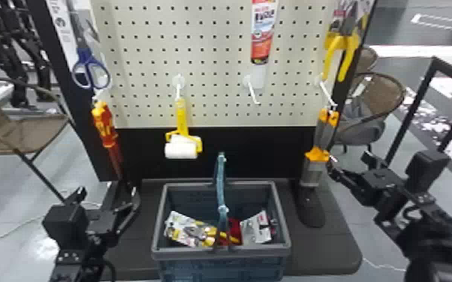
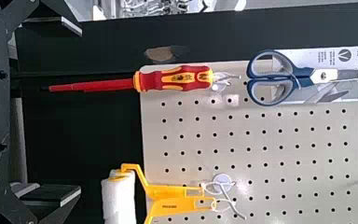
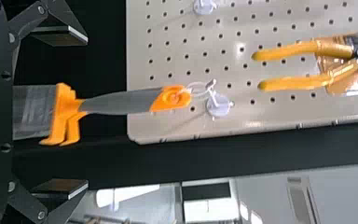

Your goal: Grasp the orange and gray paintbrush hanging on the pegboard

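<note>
The orange and gray paintbrush [image 3: 121, 101] hangs upright from a hook [image 1: 327, 96] low on the right side of the pegboard [image 1: 214, 110], bristles down, with its gray bristles below the board's pale panel, before the black lower part of the stand. A clear loop joins its orange handle end to the hook. The right hand [image 1: 348, 162] is wide, its two fingers well apart. In the right wrist view the brush lies across the space between them, bristle end toward the palm; neither finger grips it. The head view puts the hand just beside the orange collar and bristles, on the right.

Above the brush are yellow-handled pliers [image 1: 339, 54]. Farther left come an orange and white tube [image 1: 262, 41], a yellow paint roller [image 1: 182, 147] with a white sleeve, blue-handled scissors [image 1: 89, 71] and, below them, a red and yellow screwdriver [image 1: 105, 125]. The left hand [image 1: 108, 195] is low near the screwdriver's shaft, also wide and holding nothing.

On the stand's dark base [image 1: 323, 243] is a gray-blue basket [image 1: 221, 255] with packaged tools [image 1: 191, 230] inside. Beyond, woven chairs [image 1: 22, 131] flank the stand on a pale gray floor [image 1: 3, 221], with a black metal frame [image 1: 411, 112] at right.
</note>
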Robot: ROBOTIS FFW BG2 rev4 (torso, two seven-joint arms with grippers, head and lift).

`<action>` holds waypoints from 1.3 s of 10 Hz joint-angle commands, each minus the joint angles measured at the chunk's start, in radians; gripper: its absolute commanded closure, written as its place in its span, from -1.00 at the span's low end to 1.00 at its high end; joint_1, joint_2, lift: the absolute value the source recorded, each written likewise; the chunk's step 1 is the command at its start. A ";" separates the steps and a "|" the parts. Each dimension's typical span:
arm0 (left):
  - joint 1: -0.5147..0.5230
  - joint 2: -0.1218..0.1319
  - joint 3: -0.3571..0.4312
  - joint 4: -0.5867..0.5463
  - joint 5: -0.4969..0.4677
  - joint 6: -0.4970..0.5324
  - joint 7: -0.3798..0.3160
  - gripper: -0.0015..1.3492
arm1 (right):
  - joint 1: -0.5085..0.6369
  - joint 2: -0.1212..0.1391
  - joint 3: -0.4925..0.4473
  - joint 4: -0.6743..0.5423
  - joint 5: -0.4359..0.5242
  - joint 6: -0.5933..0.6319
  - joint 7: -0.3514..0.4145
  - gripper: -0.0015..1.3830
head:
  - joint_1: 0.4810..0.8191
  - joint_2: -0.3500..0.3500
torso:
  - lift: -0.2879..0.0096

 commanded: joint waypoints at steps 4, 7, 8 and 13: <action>0.000 -0.003 -0.004 0.000 0.002 -0.001 0.000 -0.82 | -0.188 -0.057 -0.002 0.250 -0.001 -0.036 0.246 -0.70 | -0.60 0.00 | 0.26; 0.003 -0.009 -0.007 0.002 0.002 -0.003 -0.002 -0.82 | -0.254 -0.078 -0.001 0.344 -0.001 -0.059 0.308 -0.70 | -0.60 0.00 | 0.26; 0.003 -0.011 -0.008 0.003 0.003 -0.003 -0.003 -0.82 | -0.273 -0.086 -0.001 0.368 -0.001 -0.067 0.324 -0.70 | -0.60 0.00 | 0.26; -0.008 -0.017 -0.020 0.025 0.006 -0.015 -0.008 -0.82 | -0.376 -0.106 0.077 0.506 -0.036 -0.088 0.396 -0.70 | -0.60 0.00 | 0.26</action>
